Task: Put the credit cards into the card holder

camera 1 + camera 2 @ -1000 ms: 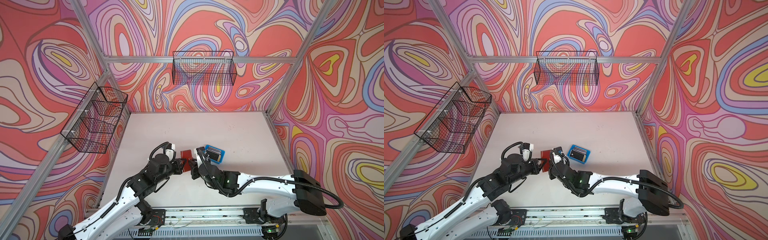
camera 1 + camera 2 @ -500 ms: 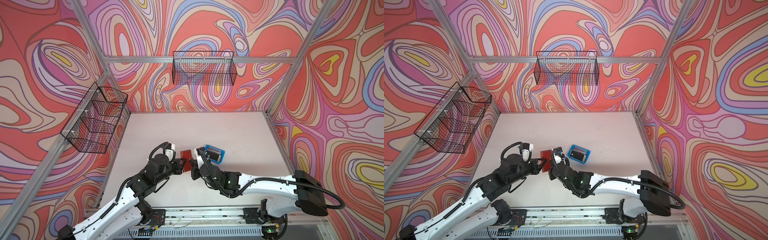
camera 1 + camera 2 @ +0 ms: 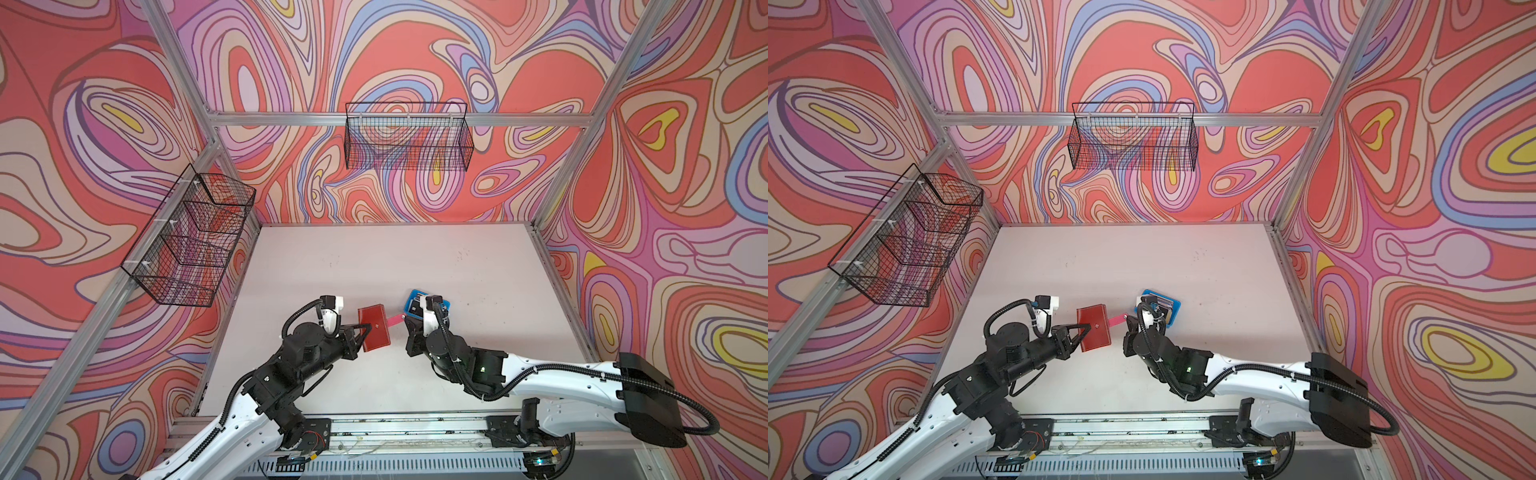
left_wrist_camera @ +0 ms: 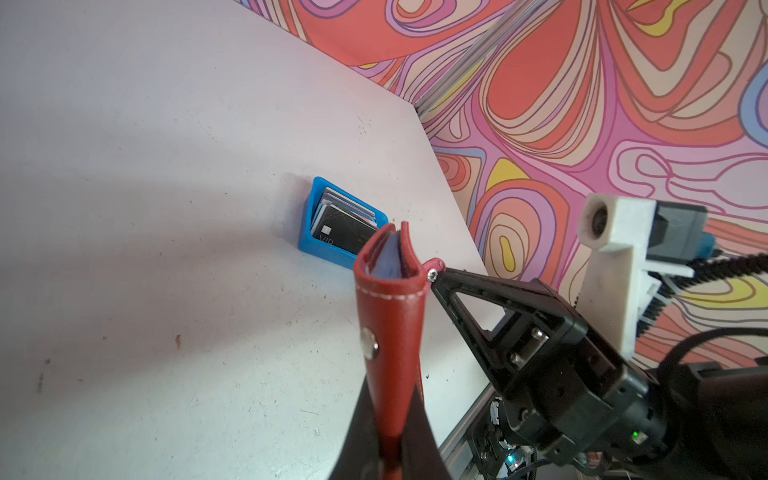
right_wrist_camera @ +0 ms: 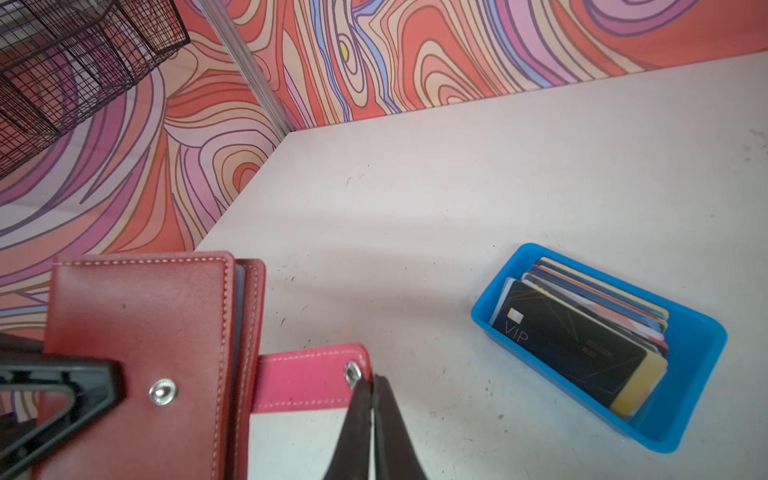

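The red-brown card holder [image 3: 375,329] [image 3: 1095,329] hangs closed above the table, and my left gripper [image 3: 365,330] [image 4: 390,411] is shut on its left edge. Its pink snap tab [image 5: 305,382] [image 3: 395,319] is unsnapped and stretched out to the right. My right gripper [image 5: 372,384] [image 3: 1126,322] is shut on the tab's end beside the snap. The credit cards [image 5: 582,336] [image 4: 345,226] stand in a stack, black one in front, in a small blue tray [image 5: 681,415] [image 3: 1174,309] just right of the right gripper.
Two black wire baskets hang on the walls, one at the back [image 3: 409,141] and one on the left [image 3: 191,245]. An aluminium rail [image 3: 415,426] runs along the table's front edge under both arms.
The right gripper has shut on the pink tab and drawn it a little to the right, away from the card holder. The left gripper has kept its hold while moving slightly.
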`<state>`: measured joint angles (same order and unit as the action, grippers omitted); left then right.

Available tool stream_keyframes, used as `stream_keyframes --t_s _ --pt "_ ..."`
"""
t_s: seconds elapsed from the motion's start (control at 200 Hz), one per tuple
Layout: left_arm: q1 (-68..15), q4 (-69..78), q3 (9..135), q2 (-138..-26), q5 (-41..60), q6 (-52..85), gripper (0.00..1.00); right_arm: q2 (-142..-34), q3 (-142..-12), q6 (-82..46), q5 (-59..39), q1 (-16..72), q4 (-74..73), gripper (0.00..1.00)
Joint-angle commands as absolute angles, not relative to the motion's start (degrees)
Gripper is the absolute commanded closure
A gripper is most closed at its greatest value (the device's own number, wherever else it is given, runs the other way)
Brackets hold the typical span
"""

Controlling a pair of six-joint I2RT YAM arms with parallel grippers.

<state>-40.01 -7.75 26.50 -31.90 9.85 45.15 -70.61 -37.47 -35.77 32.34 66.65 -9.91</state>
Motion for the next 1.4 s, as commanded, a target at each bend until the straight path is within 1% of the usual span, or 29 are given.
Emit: stream_keyframes --t_s 0.0,0.04,0.12,0.24,0.285,0.356,0.521,0.776,0.851,0.946,1.037,1.287,1.397 --pt "-39.48 -4.6 27.39 -30.59 12.92 45.27 1.0 -68.85 -35.87 -38.43 31.45 65.65 -11.11 0.89" --pt "-39.46 -4.35 27.43 -30.67 13.22 45.26 1.0 -68.42 -35.57 -38.58 30.86 65.65 -11.6 0.84" --pt "-39.46 -2.25 26.32 -30.9 13.87 45.84 1.0 -67.32 -34.63 -39.24 30.11 65.67 -12.63 0.79" --pt "-39.38 0.14 25.42 -31.35 14.37 46.59 1.0 -64.75 -31.25 -42.02 29.21 65.65 -15.3 0.69" --pt "-39.33 0.31 25.61 -31.38 14.26 46.43 1.0 -63.43 -28.78 -43.7 28.55 65.66 -18.02 0.64" --pt "-39.21 -0.31 26.34 -31.38 13.81 46.02 1.0 -62.38 -24.84 -46.12 27.19 65.68 -23.28 0.6" --pt "-38.94 0.0 26.54 -30.94 13.74 45.79 1.0 -63.28 -20.07 -48.05 21.46 65.65 -34.05 0.6" --pt "-38.94 0.06 27.03 -31.25 14.05 45.44 1.0 -70.0 -21.68 -48.98 11.19 65.65 -43.73 0.66" --pt "-38.94 0.59 26.66 -31.22 14.15 45.48 1.0 -72.11 -22.55 -49.02 9.59 65.66 -44.69 0.67" --pt "-38.94 1.13 26.04 -31.14 14.06 45.7 1.0 -74.7 -23.29 -49.38 8.92 65.65 -45.92 0.69" --pt "-38.89 0.2 26.27 -31.05 13.76 45.29 1.0 -74.85 -23.38 -49.32 8.24 65.65 -47.11 0.71" --pt "-38.85 -1.55 26.3 -29.89 10.96 44.3 1.0 -72.15 -23.73 -48.61 12.2 65.65 -41.21 0.71" --pt "-38.9 -1.75 26.43 -29.97 10.62 43.88 1.0 -71.9 -23.26 -49.04 13.9 65.65 -40.03 0.73"
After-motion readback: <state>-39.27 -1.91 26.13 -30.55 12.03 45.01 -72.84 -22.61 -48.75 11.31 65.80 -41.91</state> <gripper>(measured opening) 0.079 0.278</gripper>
